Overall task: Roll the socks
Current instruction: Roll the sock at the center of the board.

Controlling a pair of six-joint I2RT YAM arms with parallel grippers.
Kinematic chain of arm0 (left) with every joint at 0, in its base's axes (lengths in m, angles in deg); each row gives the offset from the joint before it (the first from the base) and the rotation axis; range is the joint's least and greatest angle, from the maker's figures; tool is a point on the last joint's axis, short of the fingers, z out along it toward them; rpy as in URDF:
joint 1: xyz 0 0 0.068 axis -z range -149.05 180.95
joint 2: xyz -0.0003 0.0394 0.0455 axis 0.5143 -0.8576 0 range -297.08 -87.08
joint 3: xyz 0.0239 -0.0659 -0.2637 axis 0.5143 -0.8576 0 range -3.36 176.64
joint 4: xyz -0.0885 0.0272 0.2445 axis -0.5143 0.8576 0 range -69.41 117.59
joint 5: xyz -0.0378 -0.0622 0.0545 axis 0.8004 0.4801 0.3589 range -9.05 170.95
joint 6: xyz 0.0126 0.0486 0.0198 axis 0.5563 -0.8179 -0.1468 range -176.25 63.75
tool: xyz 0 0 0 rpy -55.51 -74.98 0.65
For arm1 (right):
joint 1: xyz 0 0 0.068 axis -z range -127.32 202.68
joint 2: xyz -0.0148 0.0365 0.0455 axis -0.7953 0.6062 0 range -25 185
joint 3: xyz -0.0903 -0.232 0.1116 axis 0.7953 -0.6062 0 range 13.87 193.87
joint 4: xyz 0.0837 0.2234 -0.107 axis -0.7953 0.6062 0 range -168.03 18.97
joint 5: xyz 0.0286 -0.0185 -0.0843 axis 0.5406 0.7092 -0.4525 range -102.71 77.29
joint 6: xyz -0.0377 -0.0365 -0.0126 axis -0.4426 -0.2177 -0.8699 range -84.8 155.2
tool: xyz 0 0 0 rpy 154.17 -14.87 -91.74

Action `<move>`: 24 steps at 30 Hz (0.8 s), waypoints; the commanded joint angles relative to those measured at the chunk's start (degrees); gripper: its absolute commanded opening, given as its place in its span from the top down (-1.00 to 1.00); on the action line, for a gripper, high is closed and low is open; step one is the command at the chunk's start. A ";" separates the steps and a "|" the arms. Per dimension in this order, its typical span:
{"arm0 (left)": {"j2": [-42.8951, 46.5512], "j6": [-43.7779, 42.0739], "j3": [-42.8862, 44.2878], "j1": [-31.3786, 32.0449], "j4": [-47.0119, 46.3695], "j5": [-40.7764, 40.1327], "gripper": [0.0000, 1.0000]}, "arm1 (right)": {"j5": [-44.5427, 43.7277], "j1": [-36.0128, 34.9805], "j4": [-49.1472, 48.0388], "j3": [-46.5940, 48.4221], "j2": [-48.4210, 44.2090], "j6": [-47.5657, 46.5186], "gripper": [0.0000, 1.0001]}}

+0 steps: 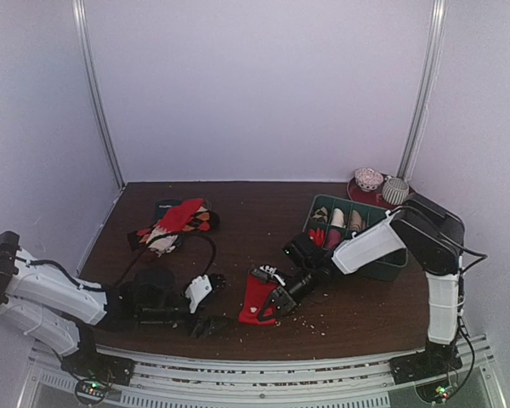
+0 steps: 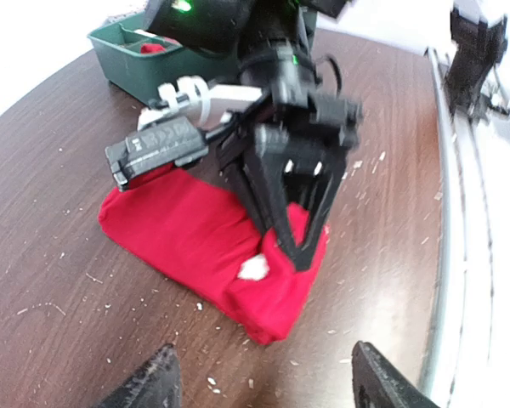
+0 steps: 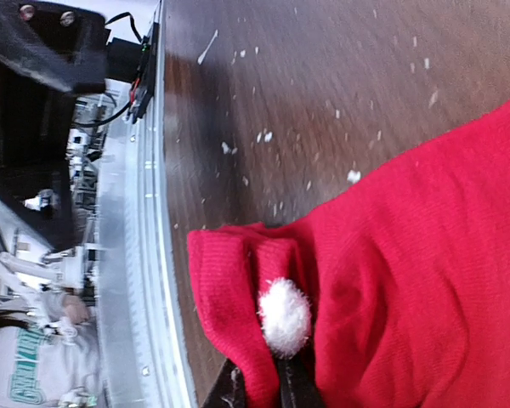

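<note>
A bright red sock [image 1: 253,297] lies flat on the brown table near the front edge, with a white pom-pom [image 3: 285,314] at its near end. My right gripper [image 1: 272,308] is shut on a raised fold of that end, and its fingertips [image 3: 299,393] pinch the cloth just beside the pom-pom. In the left wrist view the red sock [image 2: 183,234] lies ahead with the right gripper [image 2: 293,242] on it. My left gripper [image 2: 262,387] is open and empty, low over the table just short of the sock's near corner. No loose tan-brown sock shows.
A green divided tray [image 1: 389,262] at the right holds several small rolled bundles, tan and red. A heap of red, white and dark socks [image 1: 177,221] lies at the back left. Two bowls [image 1: 381,185] stand at the back right. The table's metal front rail [image 3: 136,280] is close.
</note>
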 commanded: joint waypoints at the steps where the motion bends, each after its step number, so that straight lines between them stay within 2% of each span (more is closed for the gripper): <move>1: -7.51 -7.79 -1.68 0.45 -16.10 2.32 -0.36 | -0.09 0.54 16.22 -0.73 5.20 2.05 0.76; 11: -20.79 -12.32 1.31 3.06 -27.87 6.87 -0.34 | 0.48 1.12 18.79 0.76 7.91 0.63 0.76; 24: -29.28 -11.31 5.82 4.06 -27.30 10.18 -0.08 | 1.17 1.81 19.10 1.42 8.80 0.23 0.76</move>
